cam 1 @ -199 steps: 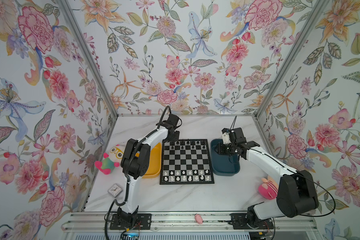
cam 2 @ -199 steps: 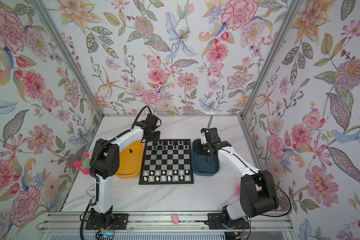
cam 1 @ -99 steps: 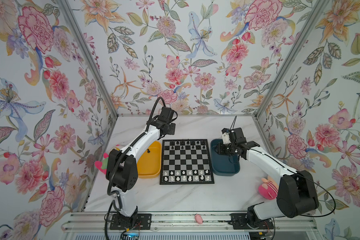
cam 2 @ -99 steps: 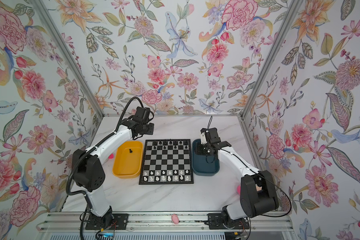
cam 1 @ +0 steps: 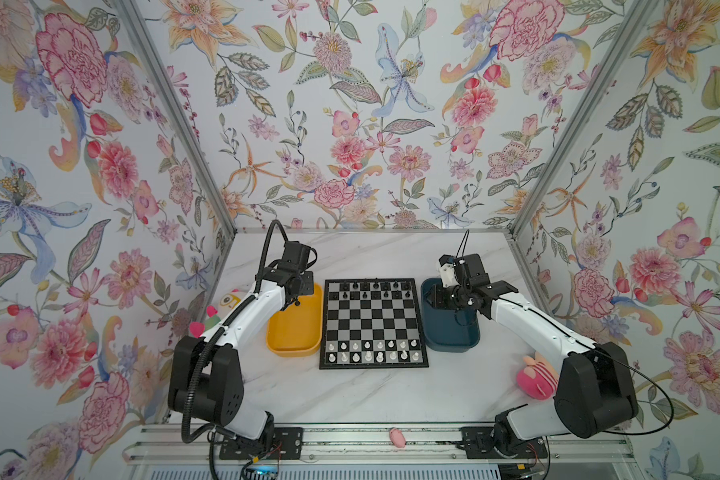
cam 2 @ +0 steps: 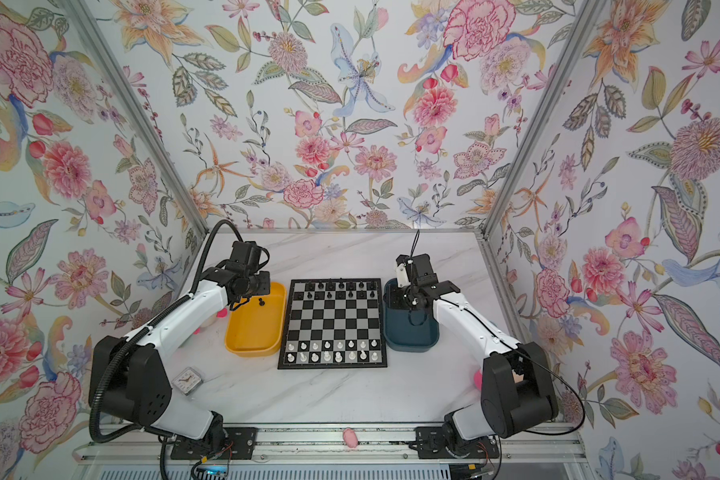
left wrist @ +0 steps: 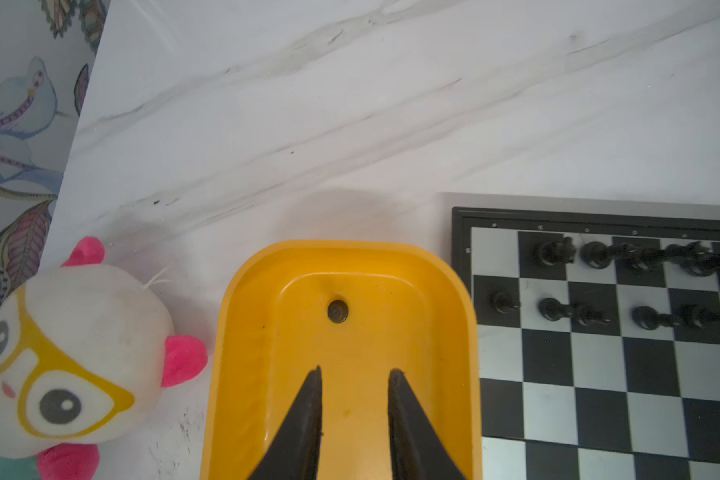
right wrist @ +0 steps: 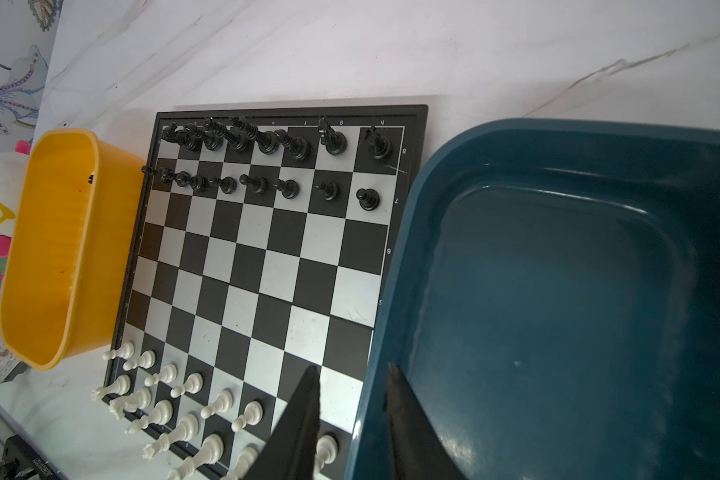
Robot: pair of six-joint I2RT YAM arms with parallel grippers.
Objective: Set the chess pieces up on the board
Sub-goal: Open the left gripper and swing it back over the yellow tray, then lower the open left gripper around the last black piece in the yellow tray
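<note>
The board (cam 1: 373, 323) lies in the middle of the counter (cam 1: 350, 395). Its two nearest rows, at 6 o'clock, carry the white pieces (right wrist: 252, 412), all upright. Just beside the board at 9 o'clock sits a yellow tray (cam 1: 294, 332), and at 3 o'clock a blue tray (cam 1: 449, 336) in which no piece shows. The left gripper (left wrist: 355, 376) hangs over the yellow tray with its jaws a little apart and nothing between them. Ahead of it, toward the tray's 12 o'clock end, one black piece (left wrist: 337, 311) sits alone on the tray floor, clear of the walls. The right gripper (right wrist: 353, 374) hovers over the blue tray's rim on the board side, its jaws likewise parted and empty. Farthest off, at 12 o'clock, the black pieces (right wrist: 368, 198) fill the board's two far rows, except the corner square (left wrist: 494, 251) toward 10 o'clock, which is bare. The step in hand looks like fetching the last black piece, so the setup seems nearly done. The next move calls for the left gripper to go forward and down until that piece is centred between its jaws. It then has to close on the piece, lift it over the tray wall and set it upright on the bare corner without knocking its neighbours. The piece is tiny, so a slight miss could tip it.
</note>
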